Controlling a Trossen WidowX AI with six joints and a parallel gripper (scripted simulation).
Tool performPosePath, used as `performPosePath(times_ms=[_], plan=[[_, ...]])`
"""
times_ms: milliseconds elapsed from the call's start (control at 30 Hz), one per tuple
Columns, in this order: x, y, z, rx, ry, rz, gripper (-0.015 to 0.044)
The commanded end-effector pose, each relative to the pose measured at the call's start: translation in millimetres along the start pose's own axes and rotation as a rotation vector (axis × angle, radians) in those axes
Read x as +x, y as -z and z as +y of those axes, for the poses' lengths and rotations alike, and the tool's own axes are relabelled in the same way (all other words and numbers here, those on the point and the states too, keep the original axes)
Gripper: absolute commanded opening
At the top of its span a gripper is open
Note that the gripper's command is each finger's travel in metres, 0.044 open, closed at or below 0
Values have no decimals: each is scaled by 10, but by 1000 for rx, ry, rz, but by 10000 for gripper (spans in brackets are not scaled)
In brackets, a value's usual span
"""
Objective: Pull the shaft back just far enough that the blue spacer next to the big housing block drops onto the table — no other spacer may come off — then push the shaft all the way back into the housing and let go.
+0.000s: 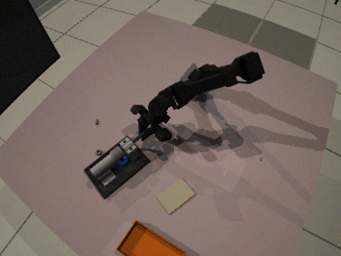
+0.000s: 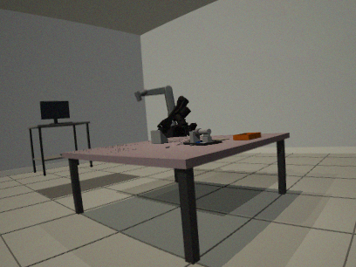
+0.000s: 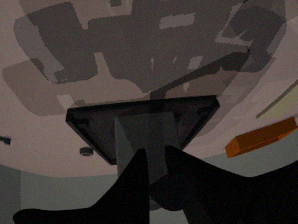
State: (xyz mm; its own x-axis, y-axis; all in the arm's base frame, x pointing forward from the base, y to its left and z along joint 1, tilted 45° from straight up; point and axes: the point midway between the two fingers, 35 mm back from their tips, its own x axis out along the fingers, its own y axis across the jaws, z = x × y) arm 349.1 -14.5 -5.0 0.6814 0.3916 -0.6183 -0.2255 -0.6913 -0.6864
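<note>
The blue spacer (image 1: pixel 122 161) (image 2: pixel 198 142) lies low on the dark base plate (image 1: pixel 105 195) (image 3: pixel 71 116), beside the row and off the shaft. The pale housing block (image 1: pixel 129 146) (image 2: pixel 193 137) stands at the plate's end nearest the arm. A pale grey cylindrical part (image 1: pixel 103 165) (image 2: pixel 203 131) lies in line beyond it; single spacers there cannot be told apart. The grey shaft (image 1: pixel 137 137) sticks out of the block towards the arm; its inner end is hidden. My gripper (image 1: pixel 145 132) (image 3: pixel 154 153) is shut on this outer end of the shaft.
A small dark ring (image 1: pixel 99 152) (image 3: pixel 86 151) and a small dark piece (image 1: pixel 97 121) (image 3: pixel 5 141) lie left of the plate. A yellow pad (image 1: pixel 175 196) and an orange bin (image 1: pixel 151 243) (image 2: pixel 247 136) (image 3: pixel 260 137) are on the other side. A grey block (image 2: pixel 159 137) stands near the arm.
</note>
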Motion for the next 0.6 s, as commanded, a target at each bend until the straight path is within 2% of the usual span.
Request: performPosePath(times_ms=[0,567], plan=[[10,15,-6,-2,2,1,0],[42,49,-7,-2,2,1,0]])
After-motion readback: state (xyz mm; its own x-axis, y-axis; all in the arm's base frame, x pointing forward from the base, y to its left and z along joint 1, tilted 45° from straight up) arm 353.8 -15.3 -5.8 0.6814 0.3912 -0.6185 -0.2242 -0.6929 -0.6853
